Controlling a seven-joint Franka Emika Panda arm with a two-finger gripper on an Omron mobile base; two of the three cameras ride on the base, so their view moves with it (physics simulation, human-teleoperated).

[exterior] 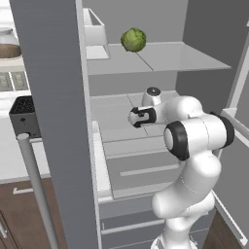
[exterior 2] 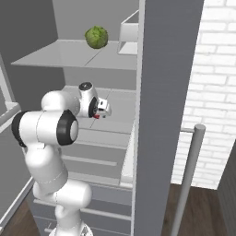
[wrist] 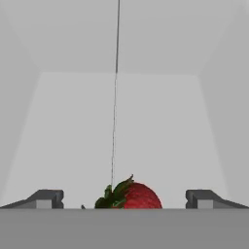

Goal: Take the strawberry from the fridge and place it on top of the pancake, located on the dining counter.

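**Ana:** Two dark fingertips (wrist: 44, 198) stand far apart at the bottom of the hand view, and the strawberry (wrist: 131, 195) sits between them, nearer the middle than either tip. So the jaws are wide and gripping nothing yet.

**Ben:** Where exactly is the fruit lying?

**Ana:** On the pale middle shelf (exterior: 114, 114) inside the fridge (exterior: 53, 97), leafy green cap turned to the left in the hand view, red body to the right. In the right base view a speck of red shows just under the gripper (exterior 2: 100, 110).

**Ben:** Why is the arm folded like that?

**Ana:** My guess is it has to reach in level, under the upper shelf (exterior 2: 69, 57), so the hand points into the cavity instead of coming from above. That upper shelf carries the green cabbage (exterior: 133, 39) and a white bin (exterior: 95, 36), both well clear of the gripper (exterior: 136, 117).

**Ben:** And the wide spread?

**Ana:** Probably to give margin on both sides of a small, rounded thing. Neither tip touches it, as far as I can tell.

**Ben:** What does the next move need?

**Ana:** I'd judge a little further advance, so the pads flank the body rather than the cap, then a gentle close. It's small and could roll or squirt out sideways. The pancake and worktop part is all still ahead.
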